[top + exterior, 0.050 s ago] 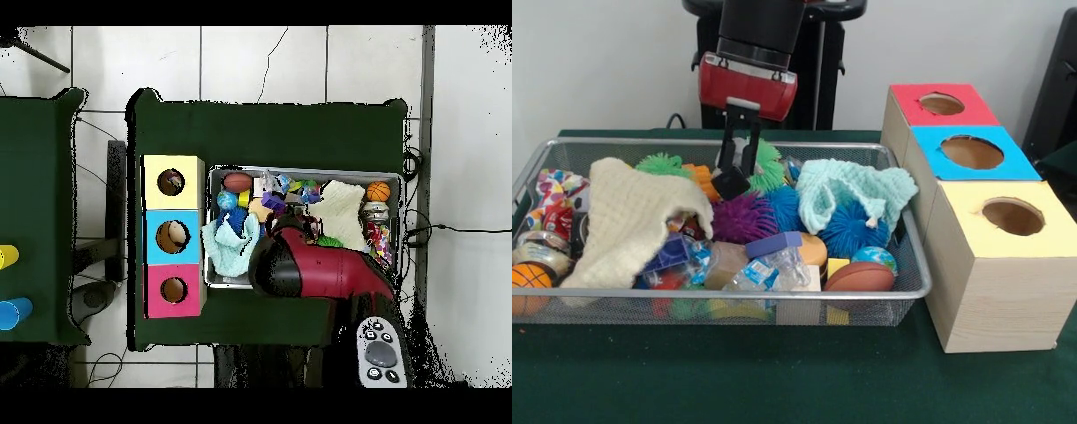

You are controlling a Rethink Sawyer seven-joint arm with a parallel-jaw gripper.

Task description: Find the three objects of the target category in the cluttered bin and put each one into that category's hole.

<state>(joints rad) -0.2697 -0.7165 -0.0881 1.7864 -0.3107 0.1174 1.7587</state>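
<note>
Altogether one wire bin (900, 291), two cloths, three holed boxes, one hand (733, 181).

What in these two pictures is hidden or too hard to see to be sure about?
- Front view: whatever lies under the cream cloth and the mint cloth is covered.
- Front view: the tool dips among the spiky balls; whether it holds anything is unclear.
- Overhead view: the red arm covers the tool and part of the wire bin.
- Overhead view: things inside the box holes are too small to name.
</note>
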